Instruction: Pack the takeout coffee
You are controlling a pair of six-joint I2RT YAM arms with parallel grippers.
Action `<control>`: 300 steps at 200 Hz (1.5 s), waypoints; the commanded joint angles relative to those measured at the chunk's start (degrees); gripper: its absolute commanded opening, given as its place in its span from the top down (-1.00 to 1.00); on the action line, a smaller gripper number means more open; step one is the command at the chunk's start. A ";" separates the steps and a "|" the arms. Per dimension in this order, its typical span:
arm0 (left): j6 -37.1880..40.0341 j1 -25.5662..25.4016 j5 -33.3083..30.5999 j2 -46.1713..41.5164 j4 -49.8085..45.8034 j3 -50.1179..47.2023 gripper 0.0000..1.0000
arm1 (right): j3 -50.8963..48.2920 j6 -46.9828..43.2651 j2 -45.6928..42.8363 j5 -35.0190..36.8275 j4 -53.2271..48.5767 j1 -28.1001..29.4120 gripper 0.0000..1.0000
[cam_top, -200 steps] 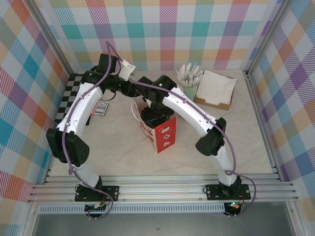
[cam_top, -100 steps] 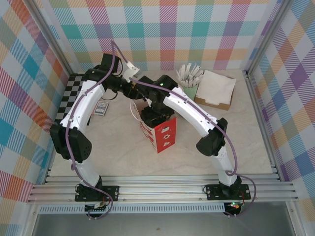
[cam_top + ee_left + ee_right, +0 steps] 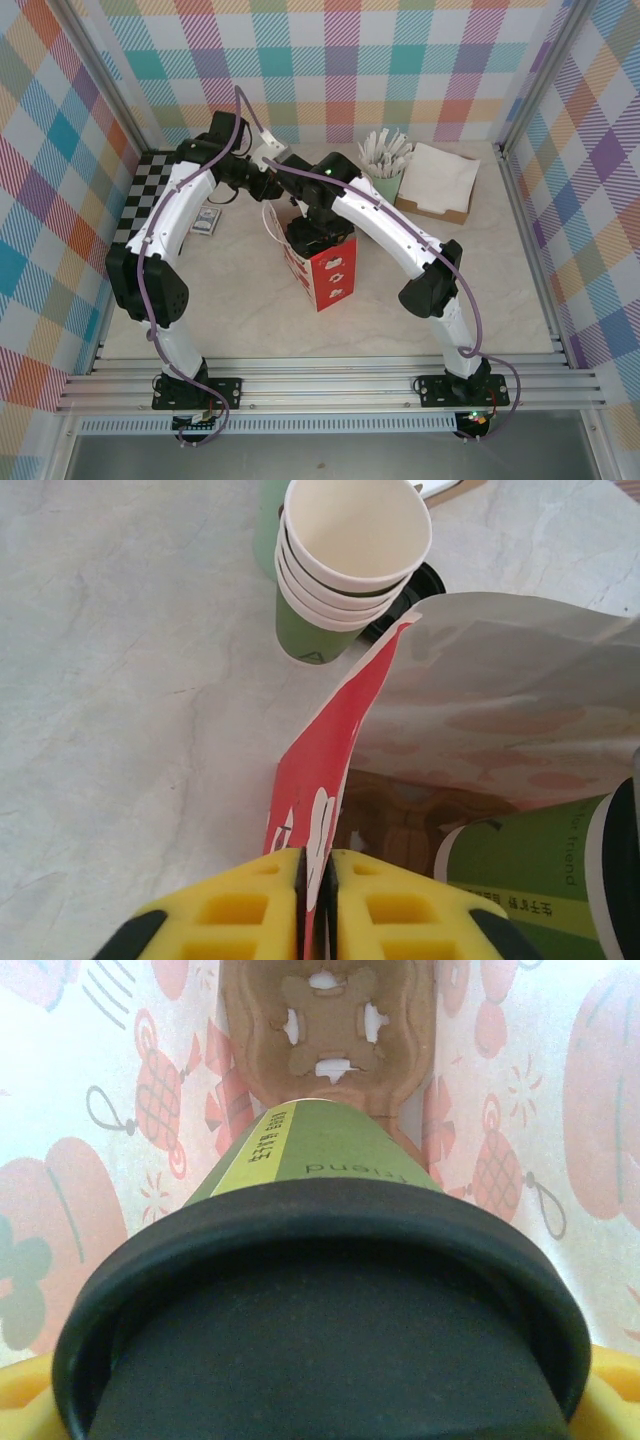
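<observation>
The takeout coffee sits inside the paper bag at the middle of the tabletop, clasped between the right gripper's wide-set jaws above a cardboard tray, while the left gripper pinches the bag's red wall, apparently to hold its mouth open.

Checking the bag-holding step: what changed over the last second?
The left gripper moved in toward the paper bag and closed on its rim edge. The right arm stayed over the bag, and the cup of sticks and napkin box did not move.
</observation>
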 commanded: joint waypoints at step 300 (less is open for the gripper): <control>-2.28 -0.51 9.68 -0.12 -0.14 3.18 1.00 | 0.41 3.35 0.36 2.07 -10.09 0.13 -0.20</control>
